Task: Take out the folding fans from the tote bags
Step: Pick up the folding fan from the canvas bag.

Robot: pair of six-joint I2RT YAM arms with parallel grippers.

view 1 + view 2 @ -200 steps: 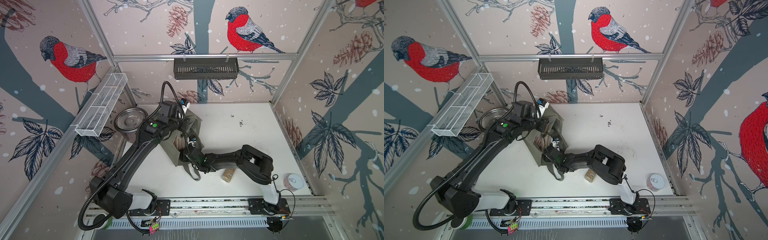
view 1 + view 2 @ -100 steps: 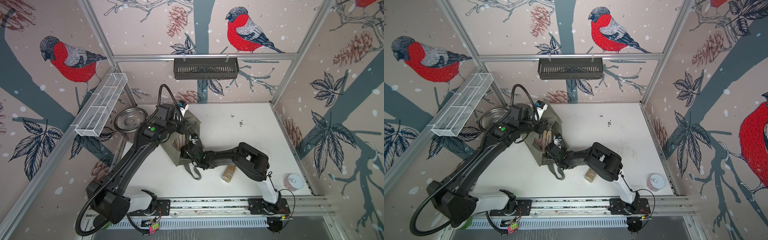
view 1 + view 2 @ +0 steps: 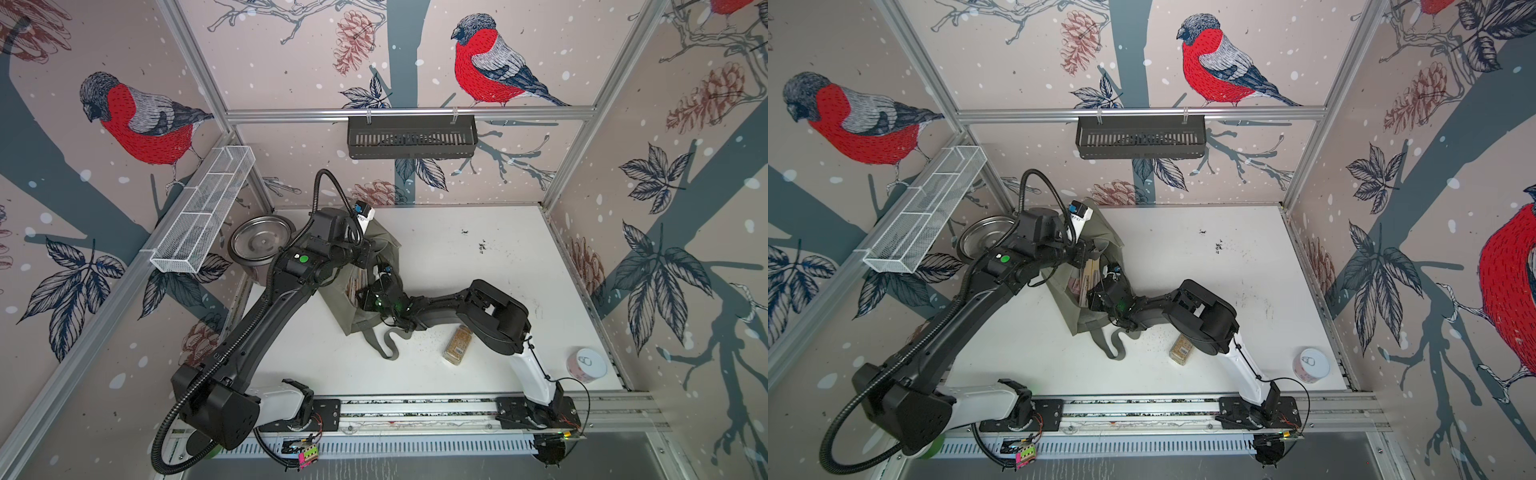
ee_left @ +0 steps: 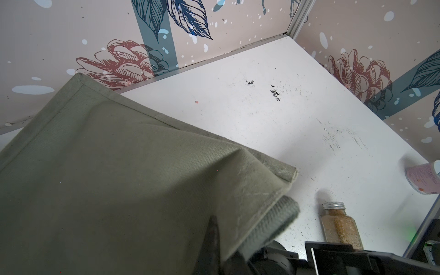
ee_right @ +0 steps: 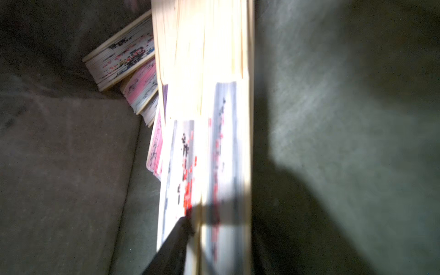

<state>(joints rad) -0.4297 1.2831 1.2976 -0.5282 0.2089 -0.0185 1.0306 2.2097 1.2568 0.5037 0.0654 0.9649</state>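
Right claw (image 3: pixel 1091 296) deep in bag (image 4: pixel 119 178), grip can't be told; fans (image 5: pixel 204 119) dead ahead, long axis along its reach; left claw (image 4: pixel 221 252) pinching bag rim.

A steel pot (image 3: pixel 261 242) is sitting at the tabletop's (image 3: pixel 457 249) far left corner. A glass spice jar (image 3: pixel 457 345) is lying near the front edge, and a pink pull-tab can (image 3: pixel 586 365) is standing in the front right corner.

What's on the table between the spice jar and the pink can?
Nothing: the left wrist view shows bare tabletop between spice jar and pink can; in a top view the right arm crosses overhead.
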